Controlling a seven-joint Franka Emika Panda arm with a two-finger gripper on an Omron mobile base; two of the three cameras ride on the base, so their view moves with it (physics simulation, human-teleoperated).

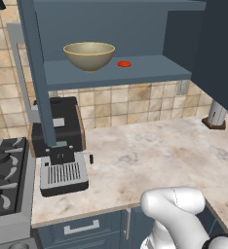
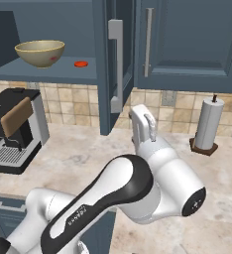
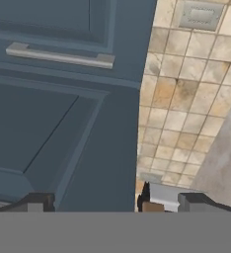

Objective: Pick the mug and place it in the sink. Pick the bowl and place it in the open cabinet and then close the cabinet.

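The bowl sits on the cabinet shelf's left end, so the stiff, light-swinging door is best pushed near its handle, fingers spread wide and empty.

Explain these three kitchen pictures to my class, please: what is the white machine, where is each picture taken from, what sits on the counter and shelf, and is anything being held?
The white machine is a robot arm on a base that can drive, in a computer-drawn kitchen. Two pictures come from cameras on that base, behind the arm to its left and right. The third comes from a camera on the hand, looking along its jaws at a blue cabinet door and tiled wall.

On the marble counter stand a black coffee machine and a paper towel roll. A stove sits at the left. Above, the cabinet is open: the bowl rests upright on its shelf, beside a small red disc.

The gripper has its jaws wide apart. Nothing is held.
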